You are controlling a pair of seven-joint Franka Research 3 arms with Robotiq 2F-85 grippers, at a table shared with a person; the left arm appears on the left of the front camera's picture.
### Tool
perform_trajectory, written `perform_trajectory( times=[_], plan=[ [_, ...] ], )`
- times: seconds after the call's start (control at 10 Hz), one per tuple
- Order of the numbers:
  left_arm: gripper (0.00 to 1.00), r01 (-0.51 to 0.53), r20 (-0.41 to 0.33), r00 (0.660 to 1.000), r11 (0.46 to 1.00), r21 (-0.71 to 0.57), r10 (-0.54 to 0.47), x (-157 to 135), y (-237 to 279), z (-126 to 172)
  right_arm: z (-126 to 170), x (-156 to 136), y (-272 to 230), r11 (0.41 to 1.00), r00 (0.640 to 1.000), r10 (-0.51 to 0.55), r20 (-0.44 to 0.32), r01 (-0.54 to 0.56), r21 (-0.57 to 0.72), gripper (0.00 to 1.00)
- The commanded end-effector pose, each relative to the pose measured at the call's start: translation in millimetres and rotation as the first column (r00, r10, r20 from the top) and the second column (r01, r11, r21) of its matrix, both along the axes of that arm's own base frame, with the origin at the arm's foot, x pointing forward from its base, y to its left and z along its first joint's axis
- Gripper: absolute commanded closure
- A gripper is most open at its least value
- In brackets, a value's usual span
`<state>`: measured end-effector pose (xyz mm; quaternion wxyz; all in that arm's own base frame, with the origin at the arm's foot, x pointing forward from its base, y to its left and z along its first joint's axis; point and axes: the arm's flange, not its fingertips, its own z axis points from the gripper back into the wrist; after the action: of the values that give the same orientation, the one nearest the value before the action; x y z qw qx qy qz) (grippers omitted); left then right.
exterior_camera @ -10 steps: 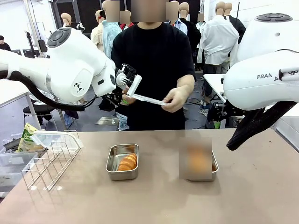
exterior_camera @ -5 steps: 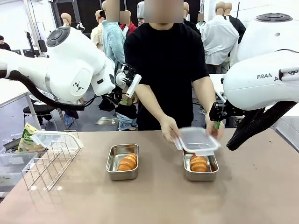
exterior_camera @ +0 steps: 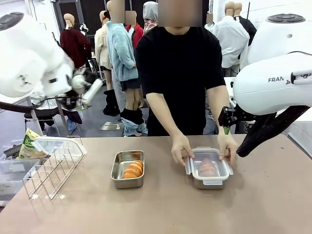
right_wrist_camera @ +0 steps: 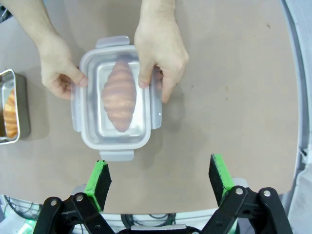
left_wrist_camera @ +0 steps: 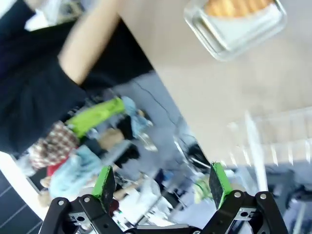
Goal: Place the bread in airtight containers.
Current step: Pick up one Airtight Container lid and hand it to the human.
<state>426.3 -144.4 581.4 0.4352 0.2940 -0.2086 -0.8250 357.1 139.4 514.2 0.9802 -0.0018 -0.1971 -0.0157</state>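
Both the left gripper (left_wrist_camera: 161, 181) and the right gripper (right_wrist_camera: 160, 176) stand wide open, empty. One croissant (exterior_camera: 133, 169) lies in the uncovered tub (exterior_camera: 117, 171); the second croissant (right_wrist_camera: 119, 95) lies under the lid (right_wrist_camera: 90, 132) that the person's hands (right_wrist_camera: 158, 48) press. Uneven pressing may leave it unsealed.

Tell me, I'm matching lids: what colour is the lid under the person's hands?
Translucent white lid, bread showing through; clearest in the right wrist view.
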Motion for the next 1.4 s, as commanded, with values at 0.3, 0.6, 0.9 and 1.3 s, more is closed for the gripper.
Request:
perform_trajectory(
  times=[0.3,0.6,0.9,1.3],
  plan=[
    [0.00,-0.241,-0.331,0.904,0.962,0.130,0.271,23,90,-72,0,0,0,1.000,1.000,0.004,-0.001,-0.004,0.002,0.00],
    [0.00,-0.323,-0.434,0.851,0.946,0.014,0.297,28,118,-117,0,0,0,1.000,1.000,0.004,-0.001,-0.004,0.002,0.00],
    [0.00,-0.368,-0.411,0.845,0.930,0.021,0.343,27,128,-118,0,0,0,1.000,1.000,0.004,-0.001,-0.004,0.002,0.00],
    [0.00,-0.354,-0.423,0.843,0.935,0.025,0.331,29,126,-114,0,0,0,1.000,1.000,0.004,-0.001,-0.004,0.002,0.00]
  ],
)
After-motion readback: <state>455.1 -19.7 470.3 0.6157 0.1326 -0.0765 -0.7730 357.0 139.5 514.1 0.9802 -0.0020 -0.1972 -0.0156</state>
